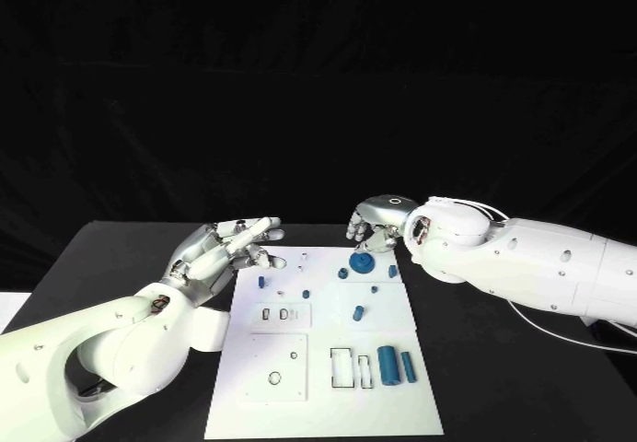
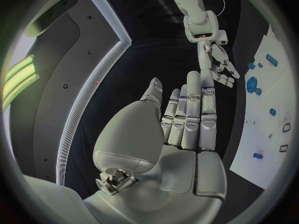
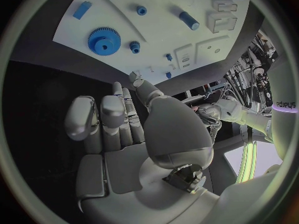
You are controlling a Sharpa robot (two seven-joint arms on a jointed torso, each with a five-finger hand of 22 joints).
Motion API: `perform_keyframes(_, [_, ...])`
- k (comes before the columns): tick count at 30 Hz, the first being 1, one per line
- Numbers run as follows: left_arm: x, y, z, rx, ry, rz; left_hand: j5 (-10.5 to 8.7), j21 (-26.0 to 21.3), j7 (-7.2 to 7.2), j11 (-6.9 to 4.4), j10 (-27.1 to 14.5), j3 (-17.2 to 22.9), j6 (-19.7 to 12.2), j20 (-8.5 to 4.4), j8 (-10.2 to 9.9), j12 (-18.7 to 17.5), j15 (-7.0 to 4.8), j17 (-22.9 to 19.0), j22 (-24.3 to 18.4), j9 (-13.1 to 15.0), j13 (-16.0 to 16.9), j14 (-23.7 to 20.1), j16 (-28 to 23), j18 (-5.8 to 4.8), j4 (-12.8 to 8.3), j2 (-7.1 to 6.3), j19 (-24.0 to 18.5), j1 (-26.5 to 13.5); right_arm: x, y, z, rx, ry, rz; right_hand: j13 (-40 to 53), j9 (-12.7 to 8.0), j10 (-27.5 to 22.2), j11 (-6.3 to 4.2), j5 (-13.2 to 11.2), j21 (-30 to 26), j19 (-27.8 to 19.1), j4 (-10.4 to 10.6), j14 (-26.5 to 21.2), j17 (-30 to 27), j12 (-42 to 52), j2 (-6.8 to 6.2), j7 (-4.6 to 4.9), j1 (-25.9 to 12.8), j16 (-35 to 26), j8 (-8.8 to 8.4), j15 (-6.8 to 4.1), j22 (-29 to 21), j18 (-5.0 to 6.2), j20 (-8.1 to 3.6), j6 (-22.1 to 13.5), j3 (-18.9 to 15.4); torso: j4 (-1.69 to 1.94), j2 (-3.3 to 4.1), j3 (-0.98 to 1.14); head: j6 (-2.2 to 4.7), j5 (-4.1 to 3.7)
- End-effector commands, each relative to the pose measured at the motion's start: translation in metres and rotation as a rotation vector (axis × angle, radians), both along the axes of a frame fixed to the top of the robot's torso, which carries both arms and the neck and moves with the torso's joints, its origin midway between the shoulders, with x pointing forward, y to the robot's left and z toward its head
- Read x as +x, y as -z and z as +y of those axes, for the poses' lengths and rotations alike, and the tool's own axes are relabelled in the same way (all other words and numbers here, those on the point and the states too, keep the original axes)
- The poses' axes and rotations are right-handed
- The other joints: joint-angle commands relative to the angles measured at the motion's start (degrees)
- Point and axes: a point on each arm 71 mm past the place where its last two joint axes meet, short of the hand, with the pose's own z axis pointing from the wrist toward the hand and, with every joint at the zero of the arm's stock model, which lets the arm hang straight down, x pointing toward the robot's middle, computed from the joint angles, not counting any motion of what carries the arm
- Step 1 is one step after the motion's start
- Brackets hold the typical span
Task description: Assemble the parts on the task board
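Silver left hand (image 1: 228,250) at ten o'clock of task board (image 1: 299,405), fingers straight, holding nothing; right hand (image 1: 375,224) at twelve, curled, empty.

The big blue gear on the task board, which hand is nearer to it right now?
Right. The right hand hovers just beyond the big blue gear, near the task board's far edge. The left hand is off the board's left side, farther away.

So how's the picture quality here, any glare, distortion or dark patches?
Head view: the task board is brightly lit against a black table and backdrop, and the right hand shines. Left wrist view: fisheye bends the board's edge; the left hand is evenly lit. Right wrist view: the large blue gear is sharp, with a green glow at the rim.
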Motion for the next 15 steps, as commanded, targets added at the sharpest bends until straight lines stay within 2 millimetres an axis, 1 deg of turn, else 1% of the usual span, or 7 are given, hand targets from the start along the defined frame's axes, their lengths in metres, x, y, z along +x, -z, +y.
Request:
perform_keyframes(1, [-0.0014,-0.003,-0.0024,-0.016,0.022,-0.003,0.28,-0.9,0.35,0.16,-0.37,-0.69,-0.16,0.35,-0.39,-0.2,0.45,-0.24,-0.29,0.01,0.13,-1.9,-1.25,0.21,-0.08,0.72,-1.66,-0.04,0.0002,0.004,0.0015,-0.091,-0.001,0.019,-0.11,0.09,-0.57,0.08,-0.23,0.37,0.21,0.13,1.71,0.32,-0.23,-0.83,-0.43,0.04,0.46,-0.19,0.63,0.28,-0.95,0.19,-0.09,0.51,0.5,0.93,-0.28,-0.13,-0.31])
perform_keyframes(3, [-0.0015,-0.0035,-0.0027,-0.016,0.024,-0.003,0.27,-1.23,0.46,0.24,-0.4,-0.85,-0.16,0.55,-0.38,-0.17,0.61,-0.43,-0.41,0.04,0.18,-2.57,-1.8,0.22,-0.12,0.86,-2.29,-0.11,-0.0001,0.0046,0.0029,-0.099,-0.005,0.021,-0.13,0.08,-0.79,0.14,-0.24,0.48,0.16,0.22,1.64,0.49,-0.26,-0.87,-0.5,0.07,0.7,-0.2,0.68,0.39,-0.95,0.25,-0.12,0.68,0.62,1.22,-0.35,-0.11,-0.32])
perform_keyframes(6, [-0.0015,-0.0038,-0.0029,-0.017,0.026,-0.002,0.27,-1.72,0.56,0.35,-0.48,-1.09,-0.18,0.82,-0.38,-0.15,0.8,-0.8,-0.61,0.07,0.27,-3.31,-2.8,0.29,-0.24,1.08,-3.11,-0.13,-0.0006,0.0051,0.0049,-0.106,-0.012,0.02,-0.14,0.09,-0.88,0.14,-0.24,0.55,0.15,0.29,1.62,0.63,-0.26,-0.86,-0.56,0.09,0.86,-0.19,0.69,0.47,-0.96,0.27,-0.11,0.78,0.64,1.46,-0.42,-0.43,-0.3])
perform_keyframes(8, [-0.0014,-0.0039,-0.0032,-0.017,0.027,-0.002,0.27,-2.43,0.66,0.53,-0.58,-1.31,-0.25,1.13,-0.39,-0.15,1.04,-1.43,-0.95,0.09,0.35,-4.25,-4.35,0.33,-0.37,1.28,-4.08,-0.13,-0.0011,0.0055,0.0062,-0.111,-0.016,0.021,-0.16,0.09,-1.02,0.14,-0.2,0.71,0.16,0.37,1.58,0.87,-0.25,-0.81,-0.64,0.19,1.14,-0.18,0.68,0.66,-0.98,0.31,-0.11,1.0,0.71,1.66,-0.49,-0.4,-0.44])
perform_keyframes(13, [-0.0008,-0.0036,-0.0038,-0.016,0.029,0.0,0.28,-5.36,1.23,0.88,-1.11,-1.87,-0.53,2.21,-0.42,-0.19,2.03,-4.09,-2.54,0.1,0.41,-6.69,-10.84,0.41,-0.77,1.78,-7.19,0.0,-0.002,0.0081,0.0092,-0.12,-0.024,0.029,-0.25,0.01,-1.83,0.22,-0.28,0.97,0.0,0.58,1.36,0.96,-0.35,-1.0,-0.57,0.31,1.53,-0.3,0.73,0.85,-0.96,0.38,-0.55,1.49,0.84,1.98,-0.53,-0.66,-0.52])
perform_keyframes(14, [-0.0007,-0.0035,-0.0038,-0.016,0.029,0.001,0.3,-6.38,1.26,1.32,-1.38,-2.0,-0.68,2.61,-0.45,-0.23,2.38,-5.06,-3.12,0.09,0.36,-7.64,-13.18,0.35,-0.85,1.94,-8.23,0.04,-0.0023,0.0088,0.0098,-0.121,-0.026,0.031,-0.28,-0.03,-2.27,0.26,-0.79,0.96,-0.15,0.74,1.17,0.58,-0.37,-1.13,-0.52,0.25,1.36,-0.34,0.78,0.74,-0.92,0.4,-0.85,1.54,0.88,2.03,-0.53,-0.68,-0.57])
perform_keyframes(15, [-0.0006,-0.0034,-0.0038,-0.015,0.028,0.001,0.3,-6.73,1.27,1.45,-1.45,-2.04,-0.74,2.73,-0.46,-0.22,2.5,-5.39,-3.32,0.09,0.34,-7.77,-13.95,0.38,-0.9,2.0,-8.53,0.07,-0.0025,0.0096,0.0103,-0.122,-0.027,0.034,-0.3,-0.07,-2.73,0.28,-1.27,0.99,-0.26,0.9,1.05,0.47,-0.39,-1.22,-0.53,0.25,1.36,-0.35,0.76,0.71,-0.9,0.42,-1.12,1.6,0.91,2.08,-0.53,-0.68,-0.63])
